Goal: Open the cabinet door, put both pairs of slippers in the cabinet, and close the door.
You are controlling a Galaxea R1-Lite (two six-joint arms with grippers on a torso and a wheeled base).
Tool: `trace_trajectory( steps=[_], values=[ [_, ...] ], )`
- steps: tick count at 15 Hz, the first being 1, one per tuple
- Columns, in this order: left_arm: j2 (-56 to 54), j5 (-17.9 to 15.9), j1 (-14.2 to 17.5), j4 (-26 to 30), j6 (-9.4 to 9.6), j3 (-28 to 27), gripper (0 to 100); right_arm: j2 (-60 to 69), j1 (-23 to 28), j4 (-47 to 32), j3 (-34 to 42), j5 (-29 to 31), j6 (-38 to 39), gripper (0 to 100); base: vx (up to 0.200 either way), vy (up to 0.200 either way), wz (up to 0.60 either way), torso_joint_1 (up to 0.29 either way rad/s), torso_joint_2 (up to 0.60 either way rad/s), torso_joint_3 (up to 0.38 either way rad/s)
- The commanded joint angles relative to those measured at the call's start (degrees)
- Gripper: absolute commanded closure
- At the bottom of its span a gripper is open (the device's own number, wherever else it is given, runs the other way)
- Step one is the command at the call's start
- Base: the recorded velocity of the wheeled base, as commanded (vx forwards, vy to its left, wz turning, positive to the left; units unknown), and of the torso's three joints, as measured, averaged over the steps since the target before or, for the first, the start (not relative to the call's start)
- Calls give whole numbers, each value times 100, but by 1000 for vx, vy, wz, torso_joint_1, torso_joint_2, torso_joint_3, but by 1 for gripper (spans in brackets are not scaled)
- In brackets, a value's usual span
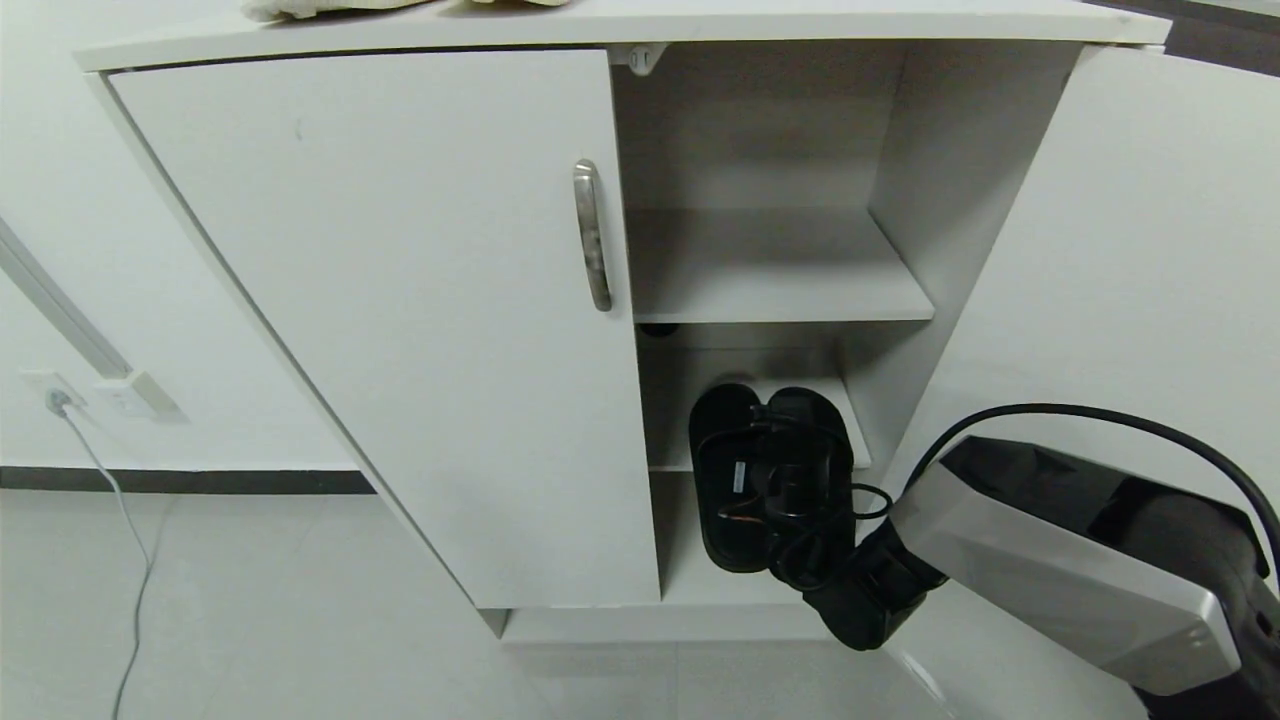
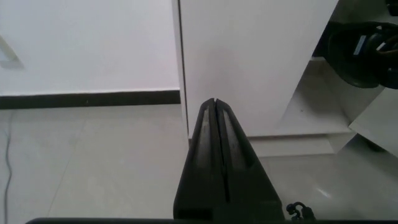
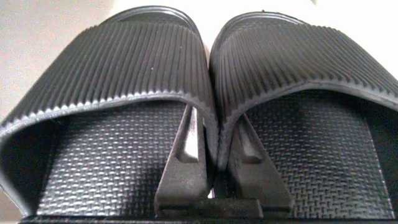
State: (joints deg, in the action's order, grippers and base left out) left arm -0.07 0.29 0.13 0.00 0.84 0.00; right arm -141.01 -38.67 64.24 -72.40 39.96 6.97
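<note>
White wall, pale tiled floor (image 1: 250,600), dark skirting strip (image 1: 180,481) along the base of the wall. A white wall socket (image 1: 58,400) is seen far left, with a grey cable (image 1: 130,540) hung down from it to the floor.

A white two-door wooden cabinet (image 1: 620,25) is centred in the head view. The left white door panel (image 1: 400,300) is shut, with a curved brushed-metal handle (image 1: 592,235) fitted at its right edge. The right white door panel (image 1: 1150,250) is swung open to the right. The upper white shelf (image 1: 770,270) is exposed behind it, with a lower white shelf (image 1: 670,430) beneath. Pale cream fabric items (image 1: 330,8) are laid on the cabinet top at its far left; what they are cannot be told.

The pair of black ribbed rubber slippers (image 1: 770,480) is held side by side at the open right side, low down in front of the lower shelf, toes pointed into the cabinet. Contact with any shelf cannot be confirmed.

The right gripper (image 3: 214,134) is clamped on the pair: one finger is slid inside each slipper, and the two adjoining inner walls are pinched between them.

The left gripper (image 2: 214,106) is held low, near the floor and in front of the shut left door. Its fingers are pressed fully together with nothing between them.
</note>
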Motion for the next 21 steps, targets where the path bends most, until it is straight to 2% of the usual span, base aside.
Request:
trace_trajectory(
  steps=[1,4,5,6,7,15,17,21],
  values=[
    [7,6,4,0,4,0,100,-32,35,-17,7,-32,-3,100,0,0,0,0,0,0],
    [7,6,4,0,-5,0,100,-50,96,-562,-310,-226,-3,100,0,0,0,0,0,0],
    [7,6,4,0,4,0,100,-225,193,-835,-758,-226,6,100,0,0,0,0,0,0],
    [7,6,4,0,4,0,100,-225,193,-835,-758,-226,6,100,0,0,0,0,0,0],
    [7,6,4,0,13,0,100,-498,369,-1327,-1461,-243,6,100,0,0,0,0,0,0],
    [7,6,4,0,13,0,100,-1333,782,-2575,-3825,-524,6,100,0,0,0,0,0,0],
    [7,6,4,0,13,0,100,-1429,808,-2795,-4186,-533,6,100,0,0,0,0,0,0],
    [7,6,4,0,13,0,100,-1517,826,-2909,-4219,-603,-3,100,0,0,0,0,0,0]
  ],
)
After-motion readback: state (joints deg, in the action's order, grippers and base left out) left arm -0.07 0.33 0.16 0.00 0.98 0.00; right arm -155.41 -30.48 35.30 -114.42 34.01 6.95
